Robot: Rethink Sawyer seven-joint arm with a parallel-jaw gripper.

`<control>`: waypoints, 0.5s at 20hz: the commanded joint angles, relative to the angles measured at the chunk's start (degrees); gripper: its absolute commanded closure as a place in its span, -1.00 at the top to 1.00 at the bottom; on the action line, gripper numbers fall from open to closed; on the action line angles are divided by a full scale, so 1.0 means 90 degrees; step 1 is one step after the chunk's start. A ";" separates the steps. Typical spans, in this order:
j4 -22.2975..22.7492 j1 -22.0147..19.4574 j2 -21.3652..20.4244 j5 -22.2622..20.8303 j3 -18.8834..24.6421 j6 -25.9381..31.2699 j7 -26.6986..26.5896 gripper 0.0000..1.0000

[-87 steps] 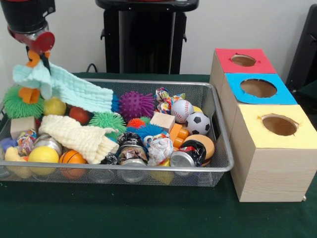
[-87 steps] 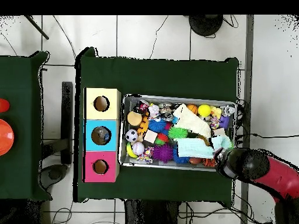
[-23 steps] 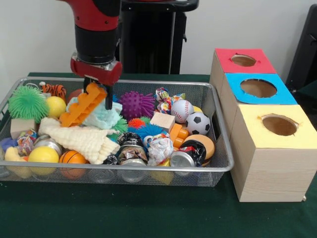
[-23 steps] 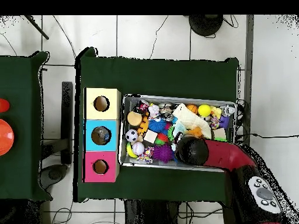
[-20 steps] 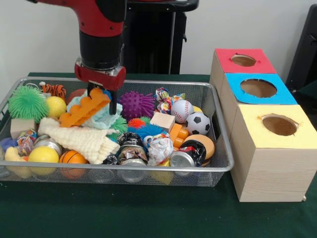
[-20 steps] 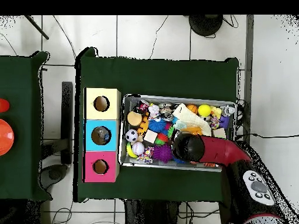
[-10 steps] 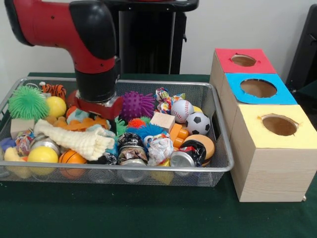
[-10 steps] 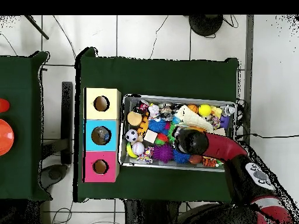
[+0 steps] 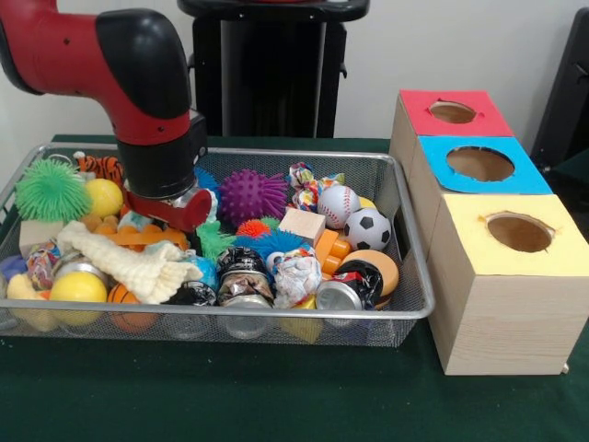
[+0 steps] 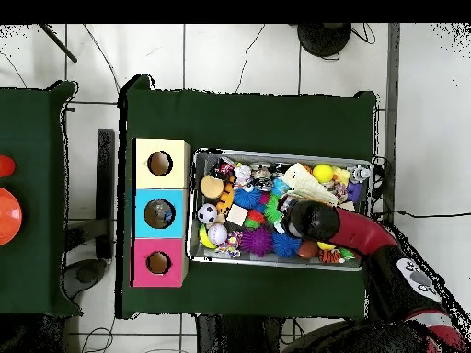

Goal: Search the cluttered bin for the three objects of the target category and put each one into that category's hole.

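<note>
We see the red and black arm (image 9: 138, 83) reaching down into the wire mesh bin (image 9: 405, 276), its gripper (image 9: 166, 207) sunk low among the toys at the left half of the bin, right over the orange plastic piece (image 9: 138, 237) and a scrap of light blue cloth (image 9: 138, 220). We cannot tell how the jaws stand: the wrist and the red flange hide them in the front view, and from overhead the arm (image 10: 345, 230) covers them as well. Just in front of the gripper lies the cream knitted cloth (image 9: 129, 262), draped across a yellow ball (image 9: 78, 287) and a small basketball (image 9: 124, 296). To the left we have the green spiky ball (image 9: 51, 189) and another yellow ball (image 9: 104, 196), with a tiger-striped toy (image 9: 97, 167) at the far rim. Right of the arm sits the purple spiky ball (image 9: 250, 193), then a wooden block (image 9: 302, 224), a baseball (image 9: 338, 204) and a soccer ball (image 9: 367, 228) touching each other. Near the front rim we spot crumpled paper (image 9: 296, 274) and a tin can (image 9: 339, 295). Beside the bin, on the green cloth, stand the three wooden boxes in a row: the red-topped box (image 9: 451, 112), the blue-topped box (image 9: 479, 166) and the yellow-topped box (image 9: 515, 235), each with a round hole on top. Which category is wanted we cannot tell.
</note>
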 commanded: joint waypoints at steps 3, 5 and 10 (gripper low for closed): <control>-0.0175 -0.0099 0.1804 0.0599 0.1126 0.0358 -0.0018 1.00; -0.0099 -0.0206 0.1934 0.0843 0.1283 0.0534 -0.0034 1.00; 0.0217 -0.0085 0.1908 0.1192 0.1311 0.0337 0.0344 1.00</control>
